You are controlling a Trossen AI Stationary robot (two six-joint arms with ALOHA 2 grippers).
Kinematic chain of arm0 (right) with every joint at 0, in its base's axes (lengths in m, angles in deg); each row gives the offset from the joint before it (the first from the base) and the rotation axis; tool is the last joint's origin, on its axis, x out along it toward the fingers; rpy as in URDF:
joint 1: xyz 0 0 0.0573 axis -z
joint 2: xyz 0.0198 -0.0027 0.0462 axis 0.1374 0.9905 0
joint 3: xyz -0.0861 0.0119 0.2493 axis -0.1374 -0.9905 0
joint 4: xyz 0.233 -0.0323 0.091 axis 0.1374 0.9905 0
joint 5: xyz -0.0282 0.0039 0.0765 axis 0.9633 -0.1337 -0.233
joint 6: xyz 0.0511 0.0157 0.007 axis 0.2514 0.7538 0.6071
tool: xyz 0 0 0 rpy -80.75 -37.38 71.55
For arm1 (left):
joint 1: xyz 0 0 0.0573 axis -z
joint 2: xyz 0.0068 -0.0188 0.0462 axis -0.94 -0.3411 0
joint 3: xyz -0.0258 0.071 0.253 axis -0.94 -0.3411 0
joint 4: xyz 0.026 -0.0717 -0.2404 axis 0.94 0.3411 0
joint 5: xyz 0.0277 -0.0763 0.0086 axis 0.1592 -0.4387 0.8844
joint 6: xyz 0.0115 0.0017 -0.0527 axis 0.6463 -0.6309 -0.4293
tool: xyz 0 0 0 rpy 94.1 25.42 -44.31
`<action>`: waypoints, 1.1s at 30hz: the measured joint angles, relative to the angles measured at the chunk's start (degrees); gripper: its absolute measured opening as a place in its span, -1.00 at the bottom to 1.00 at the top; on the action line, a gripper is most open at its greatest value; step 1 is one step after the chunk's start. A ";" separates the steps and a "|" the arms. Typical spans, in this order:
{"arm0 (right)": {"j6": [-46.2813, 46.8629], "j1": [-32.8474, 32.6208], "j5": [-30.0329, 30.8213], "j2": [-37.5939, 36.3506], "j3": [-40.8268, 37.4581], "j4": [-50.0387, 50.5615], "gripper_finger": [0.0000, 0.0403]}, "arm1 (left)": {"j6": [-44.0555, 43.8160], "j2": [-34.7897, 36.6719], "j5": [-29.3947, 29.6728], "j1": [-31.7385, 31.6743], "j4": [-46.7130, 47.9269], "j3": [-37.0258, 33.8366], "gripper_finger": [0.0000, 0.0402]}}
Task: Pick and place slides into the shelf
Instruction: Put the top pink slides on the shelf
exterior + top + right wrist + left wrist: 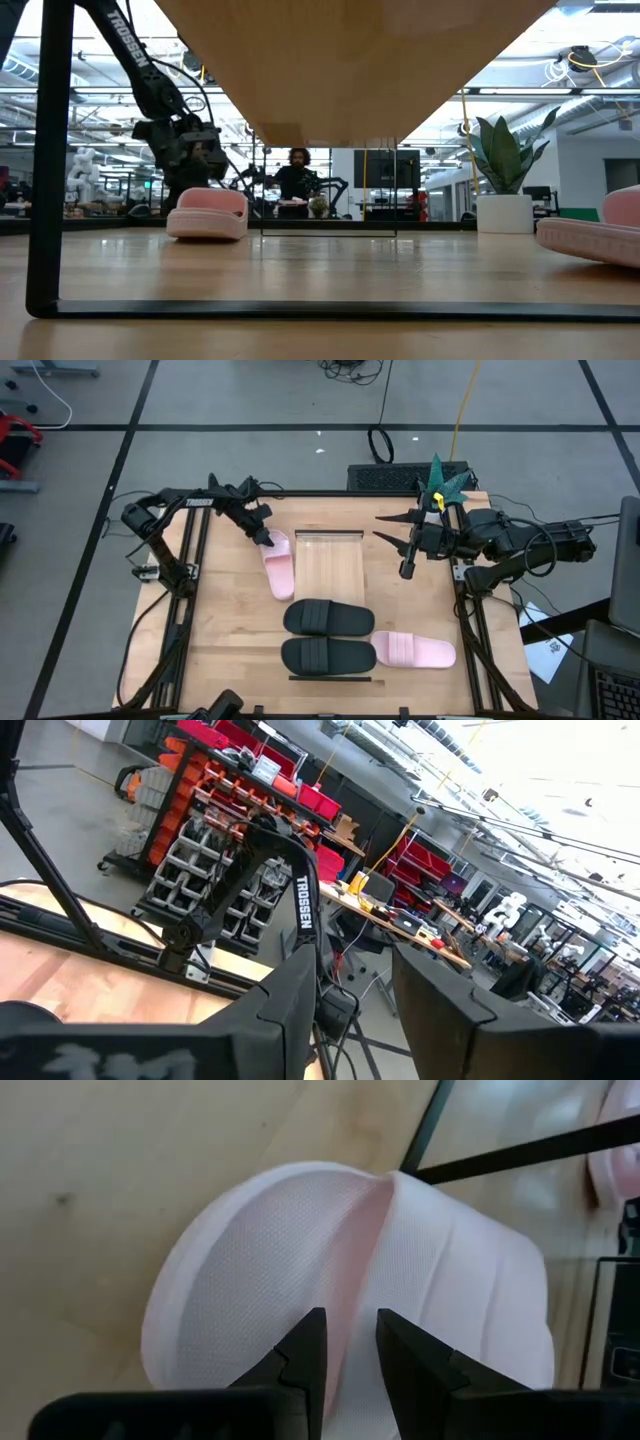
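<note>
One pink slide (280, 565) lies on the tabletop left of the shelf (330, 565), sole down in the low view (207, 213). My left gripper (267, 540) is part open over this slide's far end, seen close in the left wrist view (350, 1365). Two black slides (328, 618) (328, 655) lie crosswise on the near half of the raised pale slat shelf. Its underside (350, 60) fills the top of the low view. The second pink slide (413, 651) rests on the table right of the shelf's near end. My right gripper (382, 527) hovers open, right of the shelf's far end. My left gripper is part open around the pink slide's strap at its edge (365, 1280), one finger (305, 1350) on the footbed side under the strap and the other (415, 1365) on the strap's outer face. It comes slanting down from the table's far left. The slide's sole stays flat on the table.
Dark frame rails run along the table's left (190, 590) and right (470, 630) edges. A potted plant (445, 482) stands at the far right corner. The shelf's dark post (45, 150) and base bar (330, 309) stand at the near edge. A person (297, 180) sits beyond the table.
</note>
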 joint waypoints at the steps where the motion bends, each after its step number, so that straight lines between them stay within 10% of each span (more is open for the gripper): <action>1: 0.00 0.00 0.00 0.00 0.00 0.00 -0.38 | 0.00 0.08 -0.19 -0.15 -0.05 0.00 -0.56; 33: 0.03 0.00 0.00 0.00 0.00 0.02 -0.38 | 4.38 0.07 -10.65 -1.34 8.56 0.00 -0.56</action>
